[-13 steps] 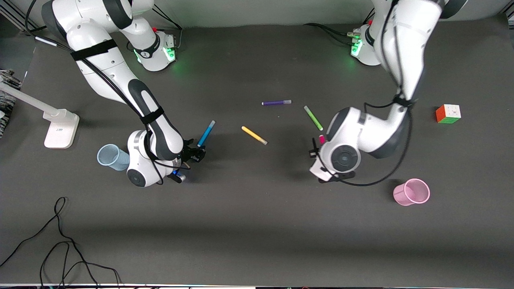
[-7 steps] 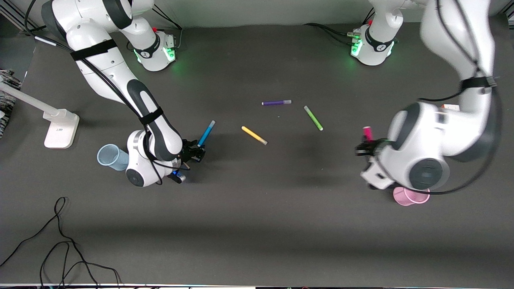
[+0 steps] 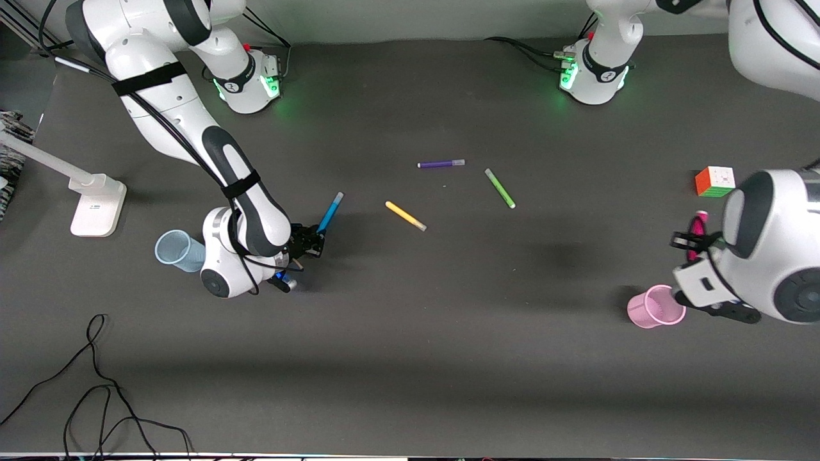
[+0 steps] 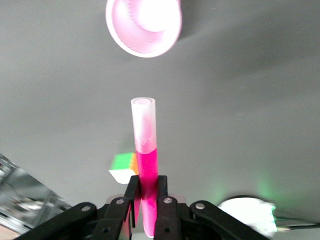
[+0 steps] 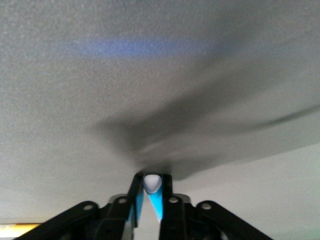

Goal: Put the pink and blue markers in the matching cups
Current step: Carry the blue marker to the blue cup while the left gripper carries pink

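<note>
At the right edge of the front frame, the left hand [image 3: 690,242] is clenched on the pink marker [image 3: 696,232], carried in the air above the bench [image 3: 410,358] just above the pink cup [image 3: 656,307] in the picture. In the left wrist frame the marker's pale end [image 4: 143,125] points toward the cup's mouth [image 4: 144,25] but is not over it yet. To do this well, centre the tip over the opening, tilt it upright, lower, then let go — a release off-centre could tip the light cup.

The right hand [image 3: 312,241], at centre-left, grips the blue marker [image 3: 330,212] low by the bench; the blue cup [image 3: 178,250] stands at the picture's left, with the arm's wrist between the 2.
</note>
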